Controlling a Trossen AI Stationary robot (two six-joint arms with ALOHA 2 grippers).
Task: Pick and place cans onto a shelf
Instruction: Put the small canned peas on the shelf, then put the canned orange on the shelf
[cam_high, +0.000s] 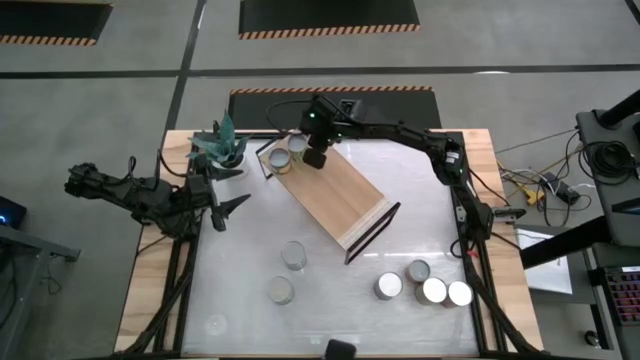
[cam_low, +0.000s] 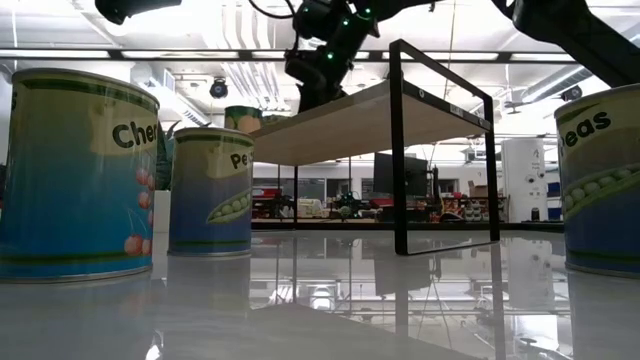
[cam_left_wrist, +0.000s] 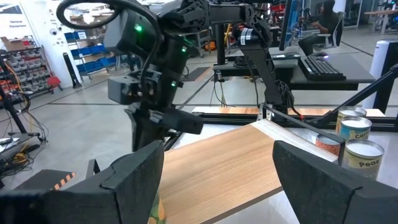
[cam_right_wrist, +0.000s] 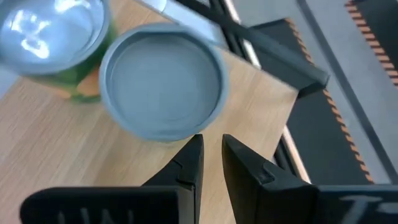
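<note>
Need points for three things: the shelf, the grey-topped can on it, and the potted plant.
shelf (cam_high: 335, 195): high view, bare middle of the wood board.
grey-topped can (cam_right_wrist: 163, 84): right wrist view, centre of its lid.
potted plant (cam_high: 220, 147): high view, on the green leaves.

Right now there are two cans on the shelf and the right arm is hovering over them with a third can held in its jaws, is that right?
Not quite. The two cans do stand on the shelf with the right gripper above them, but its jaws are nearly closed on nothing. The right wrist view shows no can between them.
</note>
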